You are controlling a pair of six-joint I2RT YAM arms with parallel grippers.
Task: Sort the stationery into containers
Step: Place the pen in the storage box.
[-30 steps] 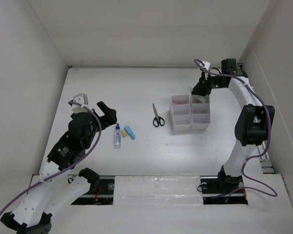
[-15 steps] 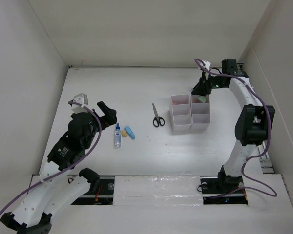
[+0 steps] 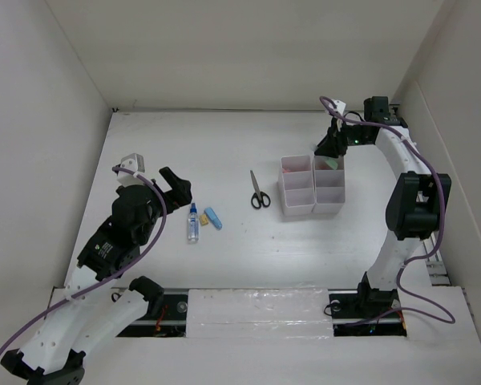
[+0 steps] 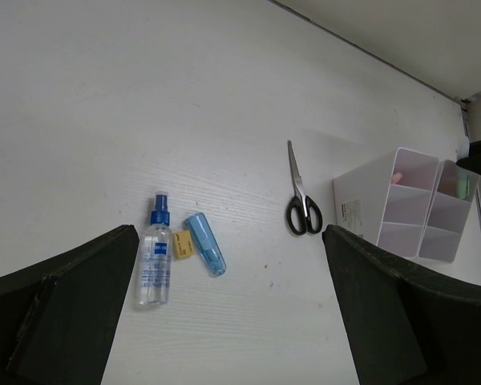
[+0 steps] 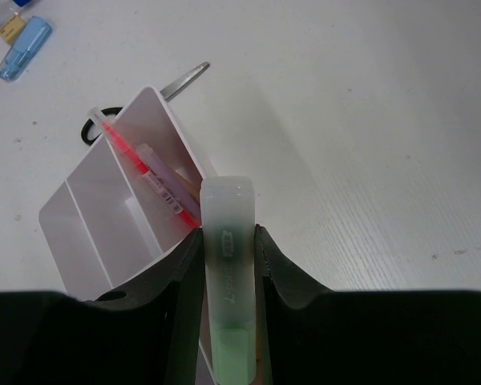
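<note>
Surface point(image 3: 224, 144): white, faintly grained.
Room: plain white walls point(image 3: 224, 48) on three sides.
Left end effector point(image 3: 176, 186): spread wide.
Right end effector point(image 5: 227, 241): pinching green marker point(image 5: 224, 204).

Top view: two white boxes point(image 3: 297, 186) stand touching, side by side, on the table point(image 3: 224, 136), with scissors point(image 3: 259, 191) just to their left. Further left, a bottle point(image 3: 192, 224) and a blue marker point(image 3: 213, 217) lie near the wide-spread left gripper point(image 3: 177, 186). The right gripper point(image 3: 330, 147) hangs over the right-hand box's far compartment, holding a green marker point(image 3: 330, 163)
</note>
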